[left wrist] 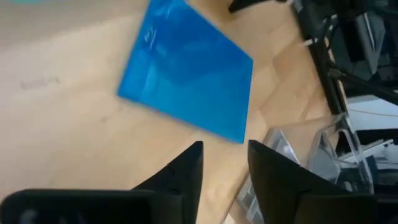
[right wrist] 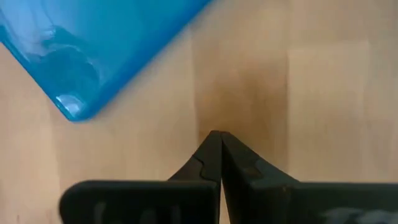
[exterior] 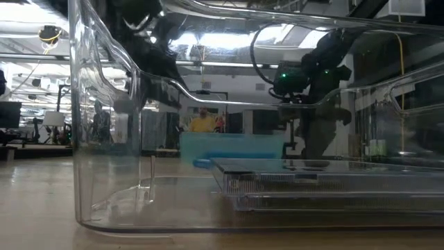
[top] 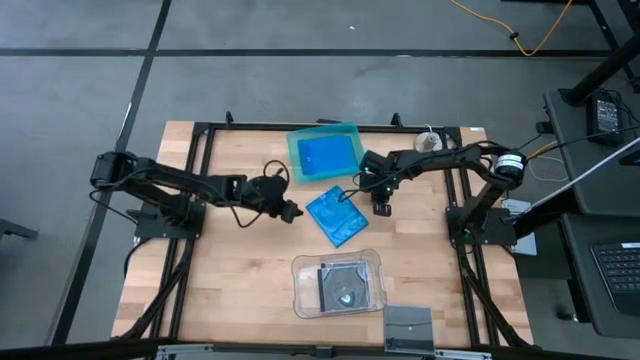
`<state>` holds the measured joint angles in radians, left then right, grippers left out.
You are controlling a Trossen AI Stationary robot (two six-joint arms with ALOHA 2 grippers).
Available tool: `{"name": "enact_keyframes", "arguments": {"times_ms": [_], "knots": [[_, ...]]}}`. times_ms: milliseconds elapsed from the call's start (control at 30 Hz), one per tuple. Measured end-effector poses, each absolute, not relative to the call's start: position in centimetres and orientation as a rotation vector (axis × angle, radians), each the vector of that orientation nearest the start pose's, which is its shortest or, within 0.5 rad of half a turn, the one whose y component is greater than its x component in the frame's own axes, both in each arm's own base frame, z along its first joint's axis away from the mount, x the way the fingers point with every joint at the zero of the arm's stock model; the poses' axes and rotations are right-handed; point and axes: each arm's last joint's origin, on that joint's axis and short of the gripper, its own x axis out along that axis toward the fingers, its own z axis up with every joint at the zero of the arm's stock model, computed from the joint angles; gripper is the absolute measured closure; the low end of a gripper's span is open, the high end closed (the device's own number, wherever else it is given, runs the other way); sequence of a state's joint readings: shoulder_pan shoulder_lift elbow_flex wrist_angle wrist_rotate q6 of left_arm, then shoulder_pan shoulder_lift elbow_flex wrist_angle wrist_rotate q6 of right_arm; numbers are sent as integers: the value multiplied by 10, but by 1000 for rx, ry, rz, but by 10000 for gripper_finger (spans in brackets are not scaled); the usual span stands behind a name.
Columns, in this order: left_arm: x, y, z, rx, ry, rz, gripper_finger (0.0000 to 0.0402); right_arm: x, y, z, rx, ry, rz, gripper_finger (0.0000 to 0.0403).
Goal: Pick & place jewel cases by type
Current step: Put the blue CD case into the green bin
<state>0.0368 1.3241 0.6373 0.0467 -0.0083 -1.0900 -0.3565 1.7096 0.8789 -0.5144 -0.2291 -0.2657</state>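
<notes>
A bright blue jewel case [top: 337, 215] lies flat on the wood between my two grippers; it also shows in the left wrist view [left wrist: 186, 81]. Another blue case [top: 325, 154] lies inside the teal tray [top: 296, 150]. Dark grey square cases [top: 342, 287] lie stacked in the clear rounded tray [top: 300, 290], and another grey one [top: 408, 328] rests at the near edge. My left gripper [top: 291, 212] [left wrist: 224, 152] is open just left of the loose blue case. My right gripper [top: 381, 208] [right wrist: 217, 138] is shut over bare wood to that case's right, whose corner [right wrist: 74, 107] shows nearby.
The teal tray stands near the table's far edge and the clear tray [exterior: 111, 139] near its near edge, right in front of the low camera. A black frame [top: 200, 160] borders the table. Bare wood lies at the left [top: 220, 280] and right [top: 430, 270].
</notes>
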Motion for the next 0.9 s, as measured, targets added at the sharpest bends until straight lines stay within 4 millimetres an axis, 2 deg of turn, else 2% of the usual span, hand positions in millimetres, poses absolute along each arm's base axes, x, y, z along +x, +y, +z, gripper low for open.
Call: {"name": "enact_keyframes", "arguments": {"times_ms": [233,500,733,900], "knots": [[279,-1,162,-1147,601,364,230,292,-82,135,197,1121,178,396],[293,-6,144,-1226,578,342,190,306,-64,116,242,1118,265,397],[292,-5,136,-1204,614,377,180,307,-62,113,272,1114,270,395],[286,-1,130,-1173,651,482,180,308,-62,114,271,1107,261,394]]}}
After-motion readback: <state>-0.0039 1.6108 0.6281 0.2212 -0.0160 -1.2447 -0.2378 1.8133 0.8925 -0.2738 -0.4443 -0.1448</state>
